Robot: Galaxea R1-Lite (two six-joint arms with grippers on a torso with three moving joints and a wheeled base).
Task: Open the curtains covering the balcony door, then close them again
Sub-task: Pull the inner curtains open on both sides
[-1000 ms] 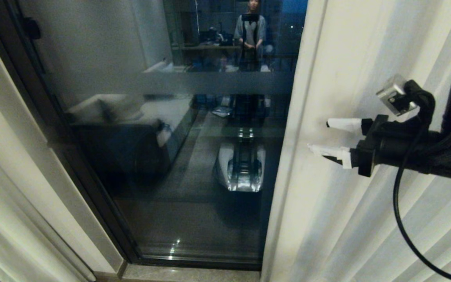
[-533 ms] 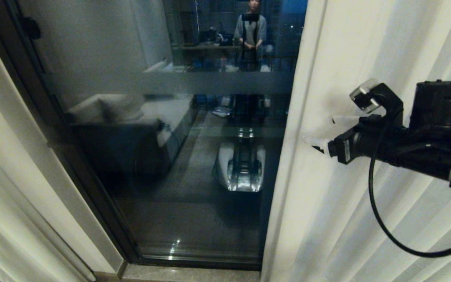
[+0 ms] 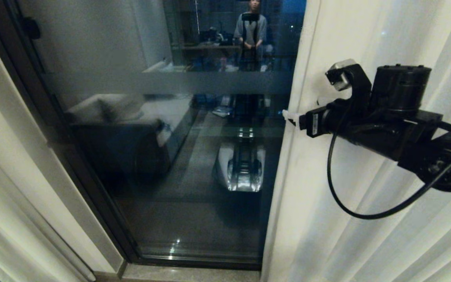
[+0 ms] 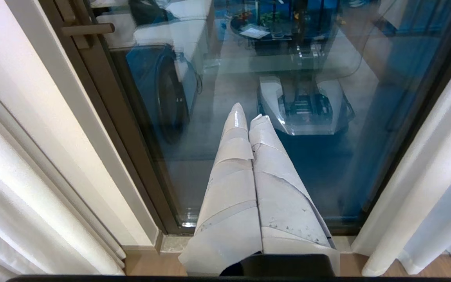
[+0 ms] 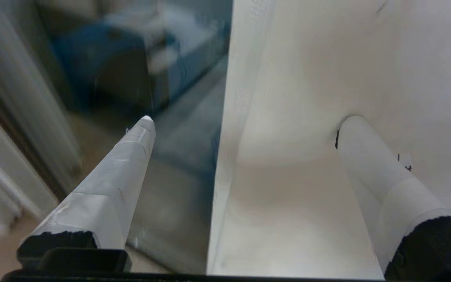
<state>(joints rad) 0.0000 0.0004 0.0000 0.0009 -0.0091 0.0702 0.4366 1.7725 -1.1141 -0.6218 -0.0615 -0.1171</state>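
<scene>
We see the right tool (image 5: 245, 121) spread wide at the inner hem of the right curtain (image 3: 366, 196), straddling that hem: in the right wrist view one taped finger (image 5: 370, 156) presses its tip into the cream cloth and dents it, while the other finger stands in front of the bare glass just beside the hem, apart from the cloth. In the head view we can make out only a white fingertip of this tool at the hem, with the black right arm (image 3: 386, 121) reaching across the front of the right curtain and a black cable (image 3: 339, 196) hanging in a loop beneath it. The left tool (image 4: 249, 121) has its two taped fingers pressed together with nothing between them, and it points at the lower part of the glass, well apart from the right curtain. The balcony door (image 3: 170, 156) stands uncovered just beside the right curtain's hem, its dark frame (image 3: 57, 129) slanting along the far side from that curtain and a greyish band crossing the pane. In the glass we see reflections of the robot's base, a bed and a person standing farther back. The left curtain (image 3: 10, 203) hangs beyond the door frame, on the opposite side of the door from the right curtain.
</scene>
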